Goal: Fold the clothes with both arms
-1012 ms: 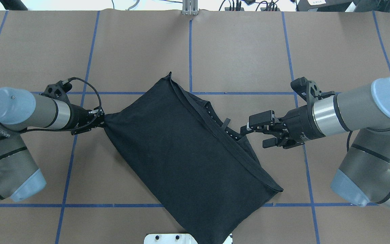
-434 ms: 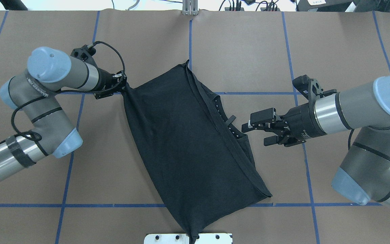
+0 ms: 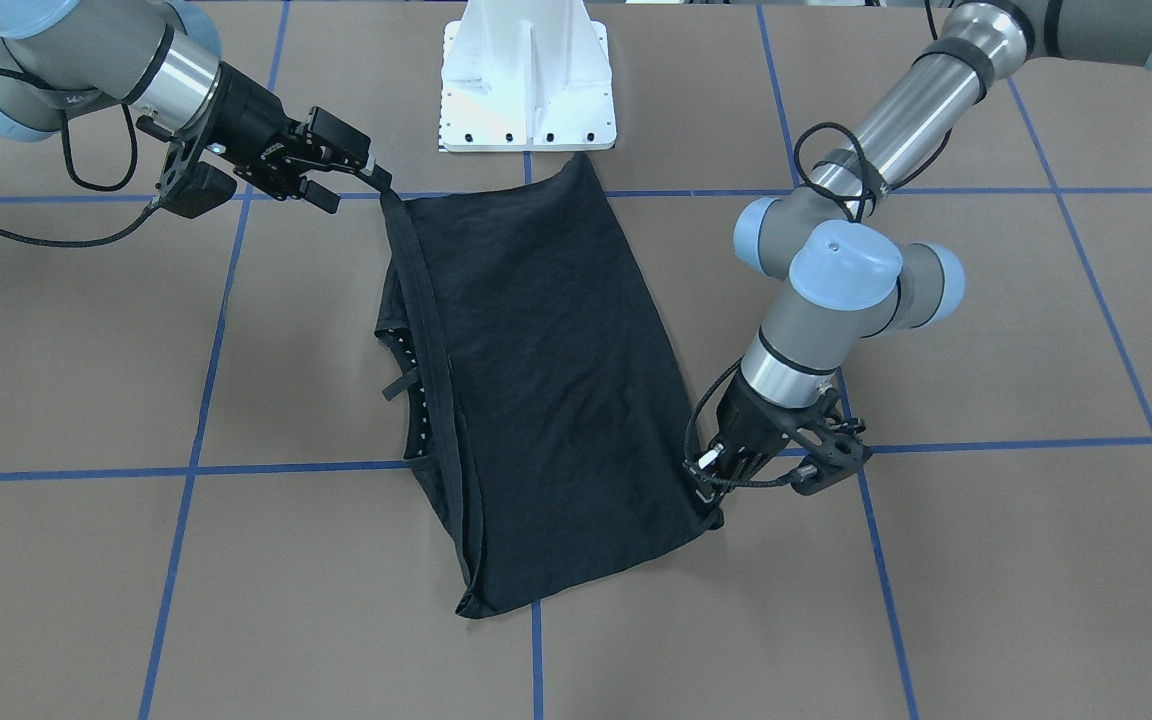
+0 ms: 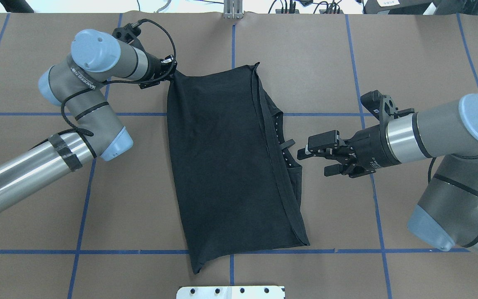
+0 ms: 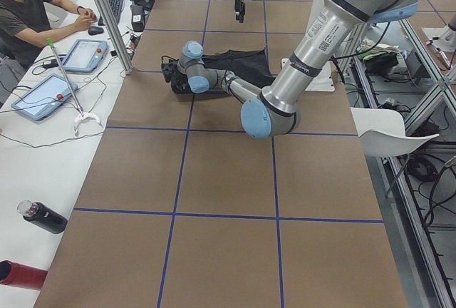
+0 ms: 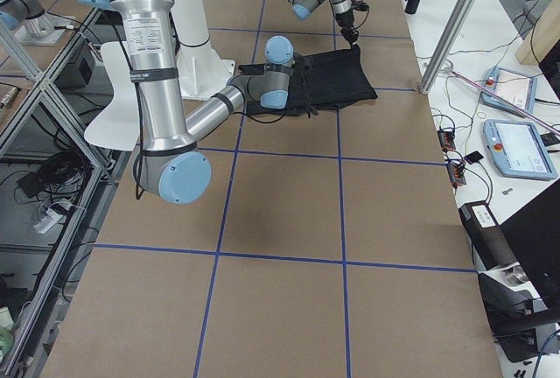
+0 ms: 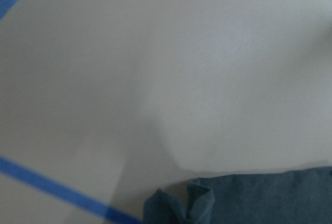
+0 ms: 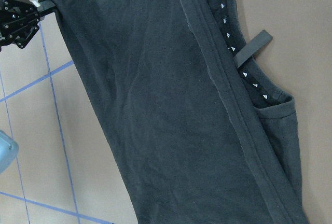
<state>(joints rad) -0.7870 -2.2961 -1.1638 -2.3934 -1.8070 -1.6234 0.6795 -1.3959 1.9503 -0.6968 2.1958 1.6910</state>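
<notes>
The black T-shirt [image 4: 226,166] lies folded lengthwise on the table, plain black side up, its collar with white triangle marks [image 4: 281,137] peeking out on the right. My left gripper [image 4: 172,75] is shut on the shirt's far left corner, low to the table [image 3: 708,488]. The left wrist view shows only a bunched bit of that cloth [image 7: 197,206]. My right gripper [image 4: 311,162] hovers open just right of the collar, raised above the table and holding nothing [image 3: 356,190]. Its wrist camera looks down on the shirt [image 8: 171,110].
The white pedestal base [image 4: 230,292] stands at the near edge, just below the shirt's near end. Blue tape lines [image 4: 235,251] grid the brown table cover. A person [image 5: 28,16] sits at a side table with tablets, past the table's far edge.
My left gripper has dragged its shirt corner away from the robot and to the right, swinging the shirt upright and pulling its near end fully onto the table. The right gripper barely moved.
</notes>
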